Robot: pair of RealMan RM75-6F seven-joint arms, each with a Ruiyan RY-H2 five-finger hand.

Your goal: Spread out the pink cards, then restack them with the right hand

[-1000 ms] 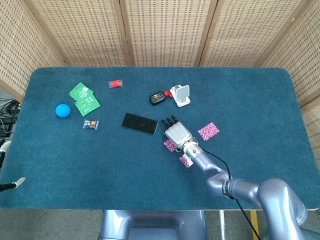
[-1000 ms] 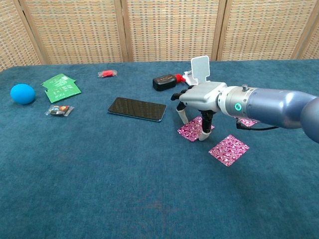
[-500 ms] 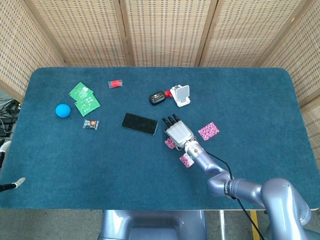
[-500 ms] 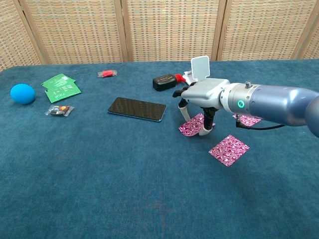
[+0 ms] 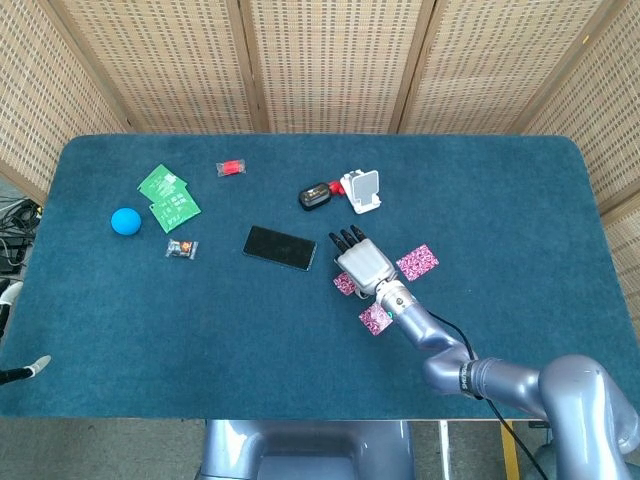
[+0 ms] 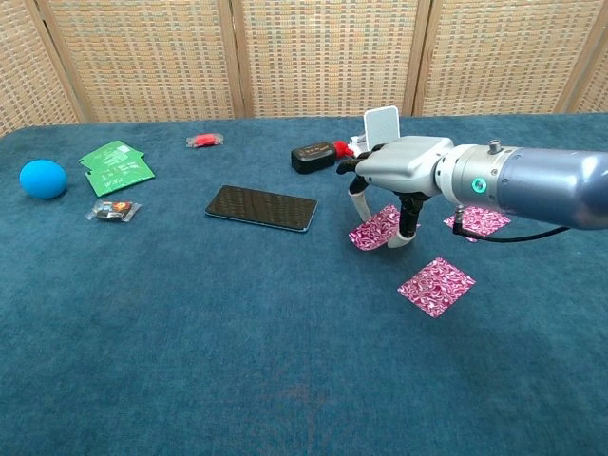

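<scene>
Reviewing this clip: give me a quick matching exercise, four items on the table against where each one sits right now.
Things:
1. blue ball
2. black phone
3. pink card held by the right hand
4. red wrapped candy

Places:
A. lifted off the cloth, pinched by the right hand
B. far left of the table, beside the green cards
C. toward the back edge, right of the green cards
D. flat at the middle, left of the hand

Pairs: 1-B, 2-D, 3-A, 4-C
</scene>
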